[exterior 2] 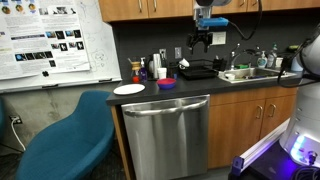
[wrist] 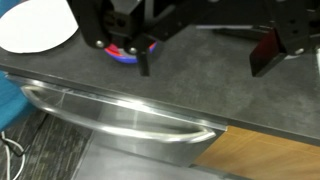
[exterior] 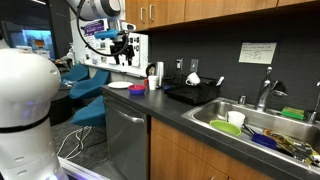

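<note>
The gripper [exterior 2: 201, 42] hangs above the dark counter [wrist: 200, 100] with its fingers [wrist: 263, 52] spread wide and nothing between them. The thing nearest it is a small purple bowl [wrist: 128, 54]. In the wrist view the bowl sits at about nine o'clock from the gap between the fingers and is partly hidden behind one of them. In an exterior view the bowl [exterior 2: 167, 82] stands on the counter with a white plate [exterior 2: 129, 89] at its eight o'clock. Below the counter edge runs the steel dishwasher [wrist: 130, 125].

So little of the bowl shows that its material is a guess, probably plastic or glazed ware. I judge it light, stiff and rather slick. The rim looks the best hold, with one finger inside the wall and one outside.
</note>
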`<state>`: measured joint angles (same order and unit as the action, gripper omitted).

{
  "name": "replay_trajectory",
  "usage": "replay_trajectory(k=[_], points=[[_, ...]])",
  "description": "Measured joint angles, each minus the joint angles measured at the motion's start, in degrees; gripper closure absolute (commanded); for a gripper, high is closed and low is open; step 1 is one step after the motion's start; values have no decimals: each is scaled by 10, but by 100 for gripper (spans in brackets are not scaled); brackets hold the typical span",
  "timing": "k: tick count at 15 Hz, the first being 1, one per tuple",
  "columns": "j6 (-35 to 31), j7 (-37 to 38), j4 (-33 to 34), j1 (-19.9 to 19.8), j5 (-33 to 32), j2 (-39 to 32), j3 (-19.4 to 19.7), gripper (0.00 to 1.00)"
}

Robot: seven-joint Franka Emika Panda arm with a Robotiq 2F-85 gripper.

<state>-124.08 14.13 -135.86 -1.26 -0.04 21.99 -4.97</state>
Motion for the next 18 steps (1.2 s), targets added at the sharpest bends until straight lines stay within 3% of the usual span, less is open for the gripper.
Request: replay_trajectory(k=[4,7,13,18], points=[[28,-51,0,44,85,-5,3,0],[27,-72,-1,62,108,-7,2,0],[-99,-111,-36,81,110,-16,0,0],[-197,-156,-58,105,133,-64,-1,0]])
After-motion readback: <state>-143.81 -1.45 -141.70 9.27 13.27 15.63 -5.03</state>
